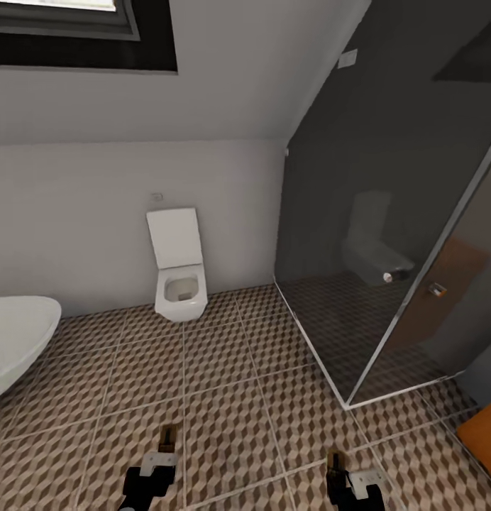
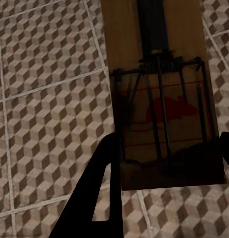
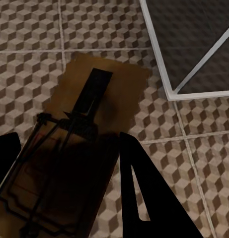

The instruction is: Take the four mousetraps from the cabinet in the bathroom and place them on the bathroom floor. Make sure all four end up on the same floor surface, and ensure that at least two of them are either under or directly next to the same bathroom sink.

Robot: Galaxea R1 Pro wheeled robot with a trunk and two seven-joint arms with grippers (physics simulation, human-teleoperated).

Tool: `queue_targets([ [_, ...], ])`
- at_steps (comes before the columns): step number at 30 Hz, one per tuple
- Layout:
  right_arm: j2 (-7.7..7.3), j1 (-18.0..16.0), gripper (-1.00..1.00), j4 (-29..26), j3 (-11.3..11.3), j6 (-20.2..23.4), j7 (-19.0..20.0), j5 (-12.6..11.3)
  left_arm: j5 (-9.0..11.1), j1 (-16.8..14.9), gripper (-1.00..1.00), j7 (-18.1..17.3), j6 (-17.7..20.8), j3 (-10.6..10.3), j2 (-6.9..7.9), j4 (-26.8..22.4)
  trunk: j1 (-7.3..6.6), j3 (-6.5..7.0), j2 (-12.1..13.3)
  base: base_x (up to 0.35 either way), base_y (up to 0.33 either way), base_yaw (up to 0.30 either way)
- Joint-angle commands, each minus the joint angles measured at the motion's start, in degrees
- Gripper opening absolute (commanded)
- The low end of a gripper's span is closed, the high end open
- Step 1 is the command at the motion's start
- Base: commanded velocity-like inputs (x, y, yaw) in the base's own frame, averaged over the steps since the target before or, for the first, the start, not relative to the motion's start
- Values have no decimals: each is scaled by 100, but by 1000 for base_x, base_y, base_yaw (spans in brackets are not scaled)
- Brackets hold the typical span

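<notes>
Both grippers hang low over the bathroom floor (image 1: 224,383) of cube-pattern tiles. My left gripper (image 1: 162,458) is shut on a mousetrap (image 1: 169,436), a tan wooden board with dark wire; in the left wrist view that mousetrap (image 2: 159,99) lies between the black fingers (image 2: 97,191) of the gripper (image 2: 166,163). My right gripper (image 1: 339,477) is shut on a second mousetrap (image 1: 335,463); the right wrist view has this mousetrap (image 3: 89,129) clamped by the gripper (image 3: 69,173). An orange-brown corner of the cabinet (image 1: 484,434) is at the right edge. The bathroom sink is out of view.
A white wall-hung toilet (image 1: 179,273) stands ahead against the far wall. A glass shower enclosure (image 1: 387,284) with a white floor rim (image 3: 159,54) fills the right side. A rounded white bathtub (image 1: 15,337) juts in at the left. Open tiles lie between them.
</notes>
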Motion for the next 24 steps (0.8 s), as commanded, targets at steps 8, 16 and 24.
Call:
queue_targets([
  [8,-6,-3,-100,-2,50,-16,-25,-54,20,-9,-100,25,-32,-48,-12,26,3,28,-11,0,0,253],
  [16,-5,-3,-100,-2,50,-16,-25,-54,20,-9,-100,22,-32,-48,-13,26,3,66,-11,0,0,253],
  [24,-9,-3,-100,-2,50,-16,-25,-54,20,-12,-100,23,-32,-48,-13,26,3,105,-11,0,0,253],
])
